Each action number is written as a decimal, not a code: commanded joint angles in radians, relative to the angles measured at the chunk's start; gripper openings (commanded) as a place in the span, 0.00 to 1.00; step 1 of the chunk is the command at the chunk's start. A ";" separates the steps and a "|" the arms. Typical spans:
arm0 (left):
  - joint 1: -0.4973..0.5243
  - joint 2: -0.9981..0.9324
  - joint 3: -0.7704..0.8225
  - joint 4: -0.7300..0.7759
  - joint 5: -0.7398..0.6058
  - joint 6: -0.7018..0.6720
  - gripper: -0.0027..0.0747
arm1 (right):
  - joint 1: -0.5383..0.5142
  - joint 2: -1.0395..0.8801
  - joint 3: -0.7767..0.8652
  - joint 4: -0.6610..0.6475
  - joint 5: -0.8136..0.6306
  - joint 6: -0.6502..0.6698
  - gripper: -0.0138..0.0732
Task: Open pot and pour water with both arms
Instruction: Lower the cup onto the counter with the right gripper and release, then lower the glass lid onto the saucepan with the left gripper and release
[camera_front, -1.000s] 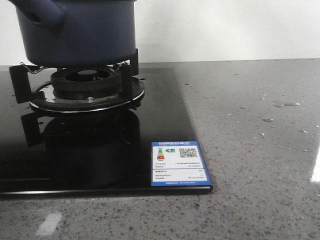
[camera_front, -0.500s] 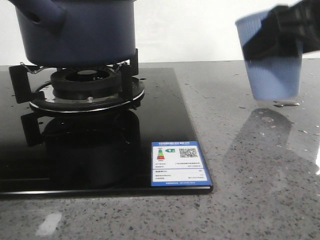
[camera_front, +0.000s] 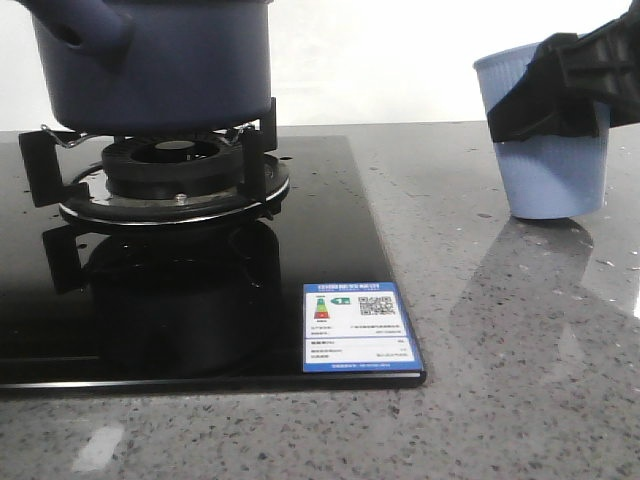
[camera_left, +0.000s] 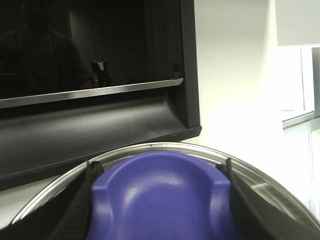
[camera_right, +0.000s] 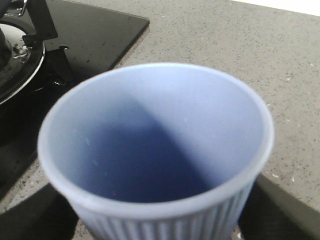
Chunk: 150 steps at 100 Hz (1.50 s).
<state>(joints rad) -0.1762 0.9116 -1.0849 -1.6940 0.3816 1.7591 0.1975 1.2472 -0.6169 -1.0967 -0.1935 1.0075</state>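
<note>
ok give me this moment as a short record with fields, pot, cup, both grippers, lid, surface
pot: dark blue, sits on the burner grate of the black glass cooktop
cup: light blue, ribbed, upright, base at the grey counter, looks empty in the right wrist view
right gripper: clamped on the cup's upper part
left gripper: closed on a blue knob on a glass lid
lid: off the pot, held up
</note>
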 joint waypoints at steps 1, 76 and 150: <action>-0.007 -0.011 -0.030 -0.051 0.043 -0.009 0.39 | -0.007 -0.041 -0.015 0.006 -0.017 0.004 0.81; -0.084 0.250 -0.032 -0.051 0.041 0.054 0.39 | -0.007 -0.610 -0.019 0.007 -0.113 0.188 0.22; -0.084 0.500 -0.032 -0.097 0.073 0.054 0.39 | -0.007 -0.759 -0.009 0.002 -0.107 0.194 0.08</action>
<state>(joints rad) -0.2547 1.4353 -1.0784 -1.7393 0.4108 1.8165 0.1975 0.4824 -0.6021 -1.1006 -0.2770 1.2025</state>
